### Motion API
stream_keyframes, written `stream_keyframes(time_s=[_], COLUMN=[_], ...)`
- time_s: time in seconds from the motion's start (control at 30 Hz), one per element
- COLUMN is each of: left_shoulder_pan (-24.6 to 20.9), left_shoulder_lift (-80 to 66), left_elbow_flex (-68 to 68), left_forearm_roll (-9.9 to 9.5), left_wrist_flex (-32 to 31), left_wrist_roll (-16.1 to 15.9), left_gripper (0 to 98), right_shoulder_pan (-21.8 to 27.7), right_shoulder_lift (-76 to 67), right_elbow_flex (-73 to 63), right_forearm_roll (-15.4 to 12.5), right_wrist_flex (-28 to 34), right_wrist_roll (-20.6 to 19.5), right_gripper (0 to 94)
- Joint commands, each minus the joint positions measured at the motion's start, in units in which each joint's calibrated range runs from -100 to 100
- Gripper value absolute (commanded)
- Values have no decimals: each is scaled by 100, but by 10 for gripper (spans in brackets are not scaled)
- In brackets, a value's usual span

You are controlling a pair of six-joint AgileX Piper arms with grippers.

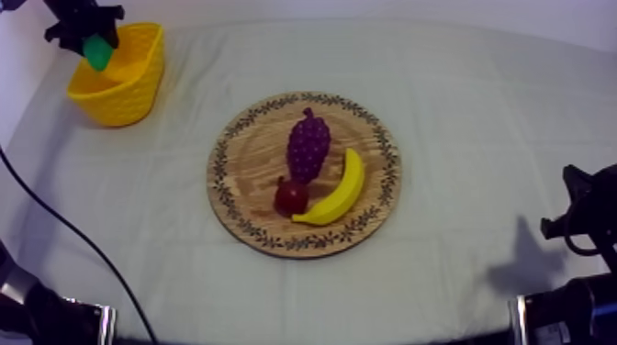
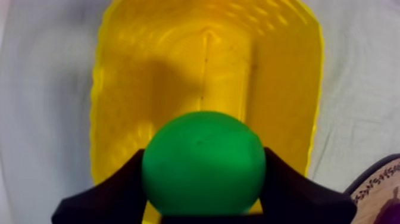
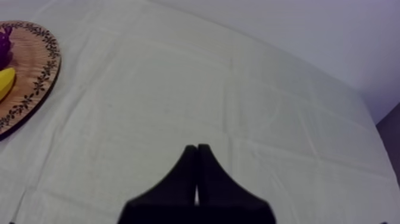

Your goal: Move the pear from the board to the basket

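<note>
Your left claw (image 1: 92, 38) grips the round green toy pear (image 2: 203, 162) above the yellow ribbed basket (image 1: 138, 87) at the far left of the bench (image 1: 477, 128). Your right claw (image 3: 197, 156) is closed on nothing, right of the round wooden board (image 1: 252, 156).

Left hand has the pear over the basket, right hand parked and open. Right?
One slip: the right hand is shut, not open. The right wrist view shows it closed to a narrow wedge with nothing in it. The rest stands: the left hand holds the pear over the basket, and the right hand is parked well above its side of the table.
</note>
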Motion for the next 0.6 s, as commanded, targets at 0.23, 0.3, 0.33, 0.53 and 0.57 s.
stream_keyframes(time_s=[0.23,0.3,0.33,0.53,0.57], left_shoulder_pan=[-12,-18,-22,-36,-37], left_shoulder_lift=[299,331,345,415,421], left_elbow_flex=[72,78,80,83,83], left_forearm_roll=[1,1,2,5,8], left_wrist_flex=[-151,-170,-178,-208,-212], left_wrist_roll=[-1,0,-1,-1,-1], left_gripper=[482,484,484,499,506], right_shoulder_pan=[-1,-1,-1,-1,-1], right_shoulder_lift=[0,0,0,0,0], right_elbow_flex=[-2,-2,-2,-2,-2], right_forearm_roll=[-1,-1,-1,-1,-1], right_wrist_flex=[-6,-6,-6,-6,-6], right_wrist_roll=[0,0,0,0,0], right_gripper=[4,4,4,4,4])
